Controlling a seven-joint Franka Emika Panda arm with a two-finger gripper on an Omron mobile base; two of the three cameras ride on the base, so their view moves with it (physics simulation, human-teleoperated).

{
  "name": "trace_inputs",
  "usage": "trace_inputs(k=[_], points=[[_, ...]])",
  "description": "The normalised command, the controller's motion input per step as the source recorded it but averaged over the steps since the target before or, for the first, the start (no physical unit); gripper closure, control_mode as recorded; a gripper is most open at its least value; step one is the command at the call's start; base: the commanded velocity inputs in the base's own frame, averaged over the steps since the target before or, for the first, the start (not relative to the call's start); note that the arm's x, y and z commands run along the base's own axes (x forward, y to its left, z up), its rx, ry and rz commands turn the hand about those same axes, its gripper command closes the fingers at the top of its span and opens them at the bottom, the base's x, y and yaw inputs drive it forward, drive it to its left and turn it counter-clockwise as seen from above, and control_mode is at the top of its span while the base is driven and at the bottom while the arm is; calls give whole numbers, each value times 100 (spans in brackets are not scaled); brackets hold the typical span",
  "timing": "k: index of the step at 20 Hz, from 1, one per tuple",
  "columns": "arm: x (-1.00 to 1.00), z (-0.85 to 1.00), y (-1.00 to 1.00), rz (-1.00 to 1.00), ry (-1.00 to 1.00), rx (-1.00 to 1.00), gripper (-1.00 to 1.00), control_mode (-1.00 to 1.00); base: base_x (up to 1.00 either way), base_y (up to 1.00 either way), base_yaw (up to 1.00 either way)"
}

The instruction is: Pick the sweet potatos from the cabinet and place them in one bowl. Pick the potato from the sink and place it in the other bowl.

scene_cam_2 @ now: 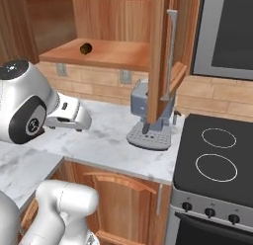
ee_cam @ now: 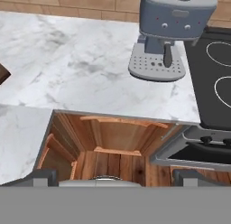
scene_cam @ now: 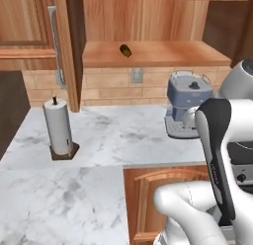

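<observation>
- Fingers (ee_cam: 45, 177) of the gripper (ee_cam: 115, 178) are seen spread wide apart at the bottom of the hand view, with nothing held between them.
- Below the gripper, the wooden floor is seen, with closed base cabinets set under the marble counter (ee_cam: 67, 60).
- One of the sweet potatos (scene_cam: 125, 50) is found lying on the shelf of the cabinet (scene_cam: 158, 54), well above and beyond the hand.
- Its long axis is seen running at a slant across the shelf in the left base view; in the right base view only a dark rounded end (scene_cam_2: 85, 48) is presented.
- A blue-grey coffee machine (scene_cam: 187, 103) is stood on the counter below the shelf, beside the black stove (scene_cam_2: 217, 155).
- The open cabinet door (scene_cam_2: 160, 56) is hung in front of the coffee machine in the right base view.
- A paper towel holder (scene_cam: 59, 128) is stood upright on the counter, to the left, well apart from the machine.
</observation>
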Motion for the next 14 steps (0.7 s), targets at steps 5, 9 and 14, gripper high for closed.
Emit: trace_inputs(k=[5,9,14], points=[[0,0,0,0,0,0,-100,100,100,12,-32],[0,0,0,0,0,0,-100,100,100,19,-48],[0,0,0,0,0,0,-100,100,34,18,-17]])
